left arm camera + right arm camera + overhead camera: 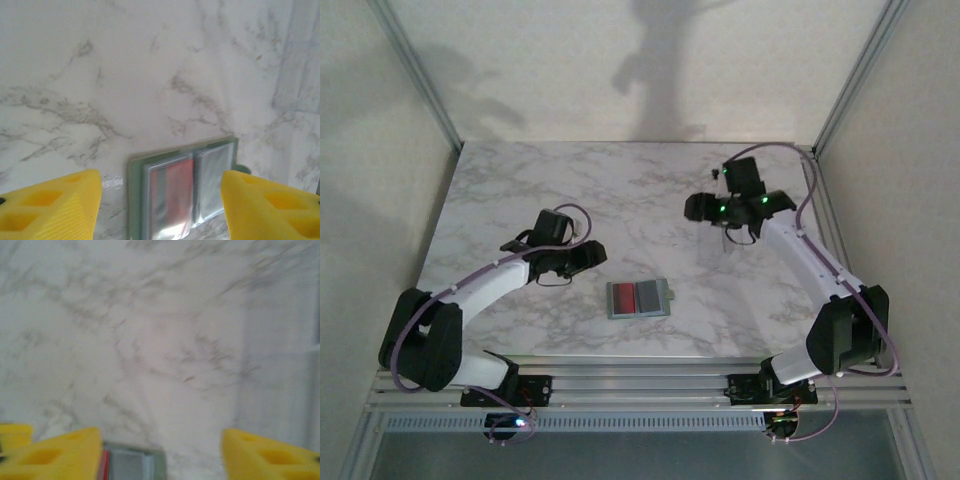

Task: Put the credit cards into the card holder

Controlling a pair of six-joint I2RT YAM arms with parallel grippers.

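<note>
The grey-green card holder (639,299) lies open and flat on the marble table near the front middle. A red card (623,297) shows in its left clear sleeve and a pale grey one (649,296) in its right sleeve. In the left wrist view the holder (134,200) sits between the yellow fingers, with the red card (175,192), the grey card (215,175) and the snap tab (242,169). My left gripper (586,258) (160,210) hovers open just left of the holder. My right gripper (736,226) (161,442) is open over bare table at the back right, with the holder's corner (150,465) at its lower edge.
The marble table (520,200) is bordered by white walls with metal frame posts (420,75) at the back corners. An aluminium rail (640,385) carries the arm bases along the front edge.
</note>
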